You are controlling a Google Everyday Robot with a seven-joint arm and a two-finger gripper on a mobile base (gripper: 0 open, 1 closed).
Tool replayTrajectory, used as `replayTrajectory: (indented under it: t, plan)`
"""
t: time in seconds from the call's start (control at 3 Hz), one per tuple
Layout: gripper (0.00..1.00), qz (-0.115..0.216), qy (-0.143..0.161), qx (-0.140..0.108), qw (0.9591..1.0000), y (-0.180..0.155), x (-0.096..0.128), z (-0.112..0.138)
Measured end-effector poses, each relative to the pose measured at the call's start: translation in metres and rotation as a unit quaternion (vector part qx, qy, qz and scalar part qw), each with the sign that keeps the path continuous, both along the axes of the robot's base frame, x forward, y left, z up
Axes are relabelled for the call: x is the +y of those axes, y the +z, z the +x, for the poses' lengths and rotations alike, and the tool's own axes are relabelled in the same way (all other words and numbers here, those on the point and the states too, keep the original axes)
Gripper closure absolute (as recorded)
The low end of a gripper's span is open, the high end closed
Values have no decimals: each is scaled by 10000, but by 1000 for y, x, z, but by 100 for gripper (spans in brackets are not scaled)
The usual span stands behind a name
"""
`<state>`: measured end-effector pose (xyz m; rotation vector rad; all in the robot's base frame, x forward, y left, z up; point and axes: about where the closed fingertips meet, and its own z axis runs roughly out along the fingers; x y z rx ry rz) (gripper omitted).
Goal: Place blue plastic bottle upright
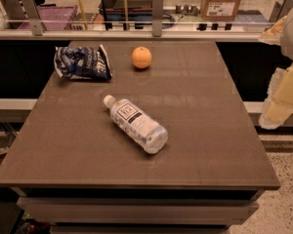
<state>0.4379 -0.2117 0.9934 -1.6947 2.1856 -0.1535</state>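
Note:
The blue plastic bottle (136, 124) lies on its side near the middle of the brown table (215, 130). Its white cap points to the back left and its base to the front right. The white label with dark text faces up. My gripper (278, 108) is at the right edge of the view, beyond the table's right side and well apart from the bottle. It holds nothing that I can see.
A dark blue-and-white snack bag (82, 62) lies at the table's back left. An orange (141, 57) sits at the back centre. A glass railing with metal posts (157, 13) runs behind the table. Speckled floor shows at the right.

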Motion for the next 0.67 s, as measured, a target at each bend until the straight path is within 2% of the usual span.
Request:
replayTrajectory:
  t: [0.67]
  plan:
    - [0, 143, -185, -165, 9996, 5, 12, 2]
